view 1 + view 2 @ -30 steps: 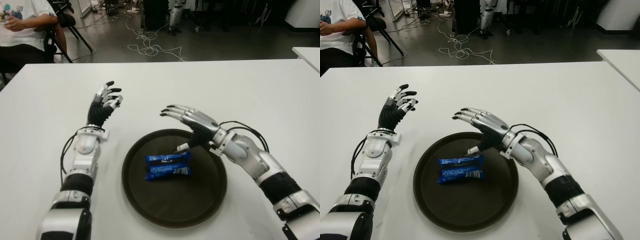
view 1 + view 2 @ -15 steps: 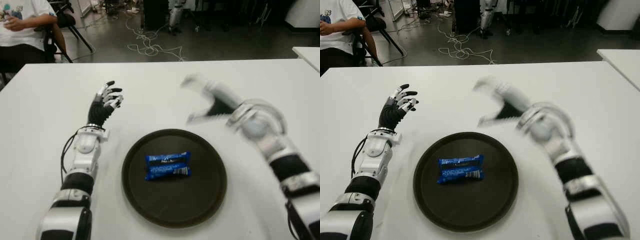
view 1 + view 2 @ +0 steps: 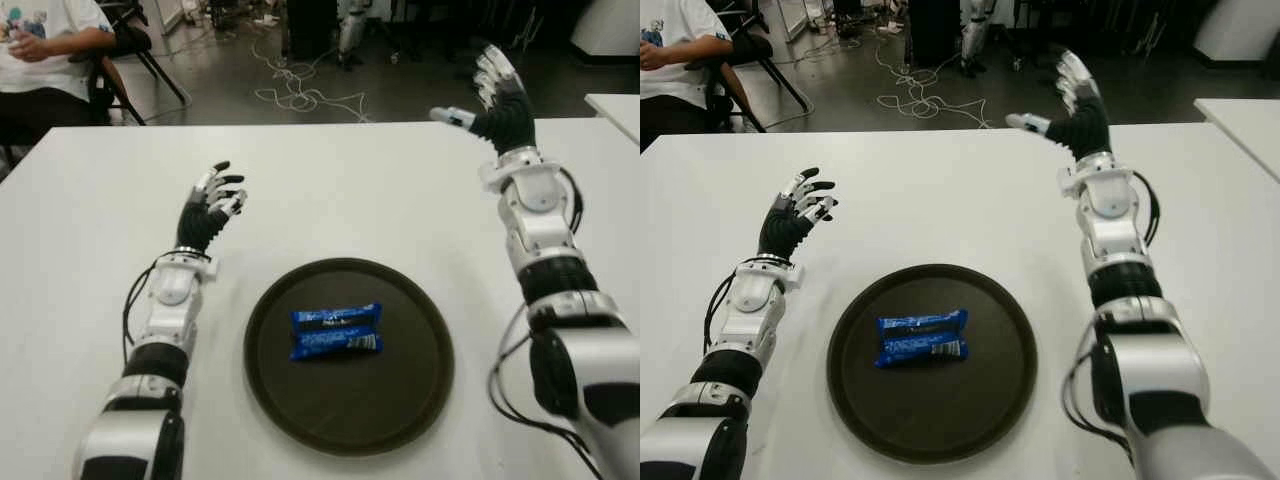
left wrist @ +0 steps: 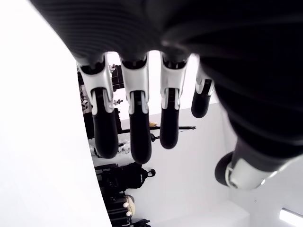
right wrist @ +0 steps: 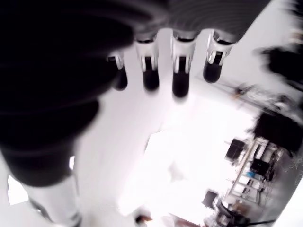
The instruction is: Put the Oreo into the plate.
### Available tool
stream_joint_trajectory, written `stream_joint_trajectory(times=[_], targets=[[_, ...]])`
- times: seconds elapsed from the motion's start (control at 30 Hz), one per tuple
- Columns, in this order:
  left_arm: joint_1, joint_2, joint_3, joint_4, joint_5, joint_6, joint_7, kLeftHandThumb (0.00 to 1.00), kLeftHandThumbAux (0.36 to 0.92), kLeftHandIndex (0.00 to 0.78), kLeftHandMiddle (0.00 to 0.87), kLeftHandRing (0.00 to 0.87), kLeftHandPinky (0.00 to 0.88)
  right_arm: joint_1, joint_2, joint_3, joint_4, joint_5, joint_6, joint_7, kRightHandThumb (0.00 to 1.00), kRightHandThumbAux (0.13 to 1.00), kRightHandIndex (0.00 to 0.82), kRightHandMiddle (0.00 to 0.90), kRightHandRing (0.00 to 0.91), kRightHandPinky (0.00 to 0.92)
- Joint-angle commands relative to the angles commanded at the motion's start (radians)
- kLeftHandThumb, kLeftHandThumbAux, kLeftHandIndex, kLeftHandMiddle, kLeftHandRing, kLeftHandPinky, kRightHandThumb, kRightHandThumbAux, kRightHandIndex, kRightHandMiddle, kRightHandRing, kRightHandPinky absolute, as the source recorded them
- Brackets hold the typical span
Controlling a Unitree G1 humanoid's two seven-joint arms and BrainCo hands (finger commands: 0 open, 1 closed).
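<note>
A blue Oreo pack [image 3: 336,331] lies flat inside the dark round plate [image 3: 400,400], a little left of its middle. My right hand [image 3: 492,95] is raised over the far right of the table, fingers spread, holding nothing. My left hand [image 3: 210,210] is up to the left of the plate, fingers loosely spread and empty. In the left wrist view my fingers [image 4: 135,123] hang straight with nothing between them. The right wrist view shows my fingertips [image 5: 179,75] straight and bare too.
A white table [image 3: 330,190] carries the plate. A person [image 3: 45,45] sits on a chair at the far left corner. Cables [image 3: 300,95] lie on the floor behind the table. A second white table edge [image 3: 615,105] shows at the right.
My right hand has swung up from over the plate's far rim to the table's far right. The Oreo pack, the plate and my left hand have stayed where they were.
</note>
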Motion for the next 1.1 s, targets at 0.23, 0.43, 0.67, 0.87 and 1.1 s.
stream_joint_trajectory(times=[0.23,0.43,0.67,0.87,1.1], targets=[[0.003,0.000,0.006,-0.005,-0.012,0.013,-0.008,0.255,0.633,0.147,0.275,0.324,0.401,0.020,0.010,-0.054,0.140,0.008,0.128,-0.083,0.000,0.849,0.240,0.307,0.331,0.374],[0.003,0.003,0.010,-0.012,-0.024,0.023,-0.024,0.269,0.630,0.144,0.273,0.327,0.412,-0.081,0.009,-0.057,0.131,-0.010,0.224,-0.133,0.000,0.816,0.220,0.291,0.329,0.382],[0.005,0.006,0.012,-0.011,-0.029,0.026,-0.037,0.269,0.616,0.147,0.272,0.325,0.406,-0.037,0.031,-0.022,0.110,-0.053,0.149,-0.135,0.000,0.806,0.223,0.298,0.337,0.387],[0.005,0.006,0.015,-0.012,-0.034,0.032,-0.044,0.269,0.612,0.149,0.272,0.323,0.399,-0.019,0.034,0.007,0.115,-0.085,0.118,-0.122,0.000,0.804,0.219,0.299,0.335,0.387],[0.005,0.005,0.018,-0.012,-0.034,0.033,-0.043,0.276,0.619,0.144,0.273,0.325,0.407,-0.016,0.032,0.030,0.113,-0.112,0.106,-0.113,0.000,0.806,0.220,0.299,0.334,0.390]])
